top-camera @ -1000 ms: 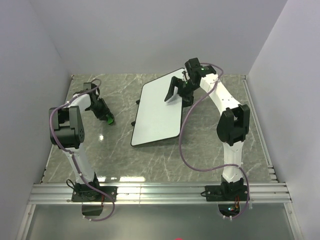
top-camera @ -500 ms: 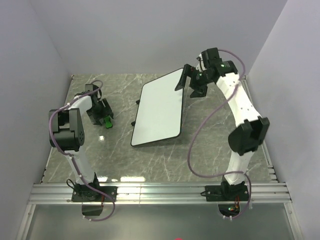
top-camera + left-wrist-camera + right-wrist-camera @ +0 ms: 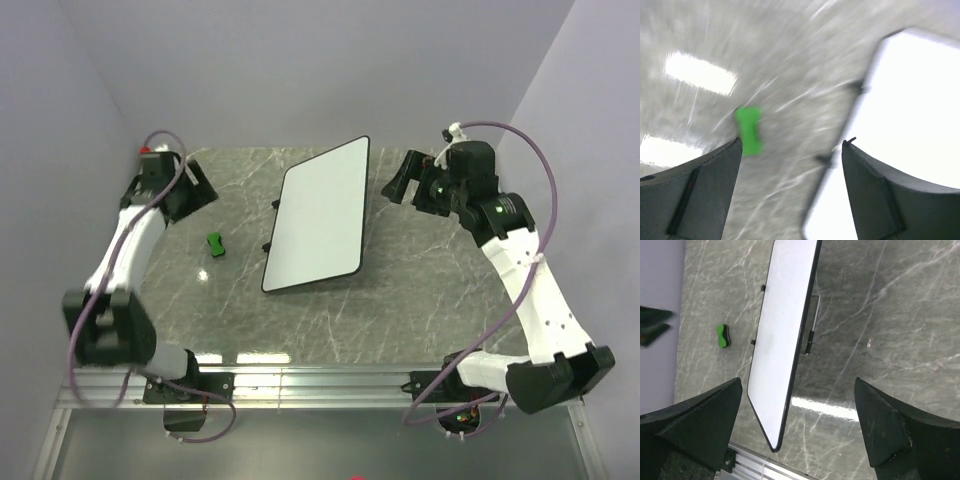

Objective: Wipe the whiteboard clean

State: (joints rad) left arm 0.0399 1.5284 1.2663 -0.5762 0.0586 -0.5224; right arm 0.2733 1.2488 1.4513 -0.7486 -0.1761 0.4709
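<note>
Marble tabletop point(image 3: 420, 300) under spotless white whiteboard point(image 3: 318, 215), both pairs of jaws wide, empty.

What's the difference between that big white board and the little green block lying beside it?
The whiteboard is a large, thin sheet; the green eraser is a small, chunky block. The whiteboard is plain white with a thin black rim, while the green eraser is bright green. Both rest on the marble table, apart from each other, with the green eraser to the whiteboard's left in the top view.
</note>
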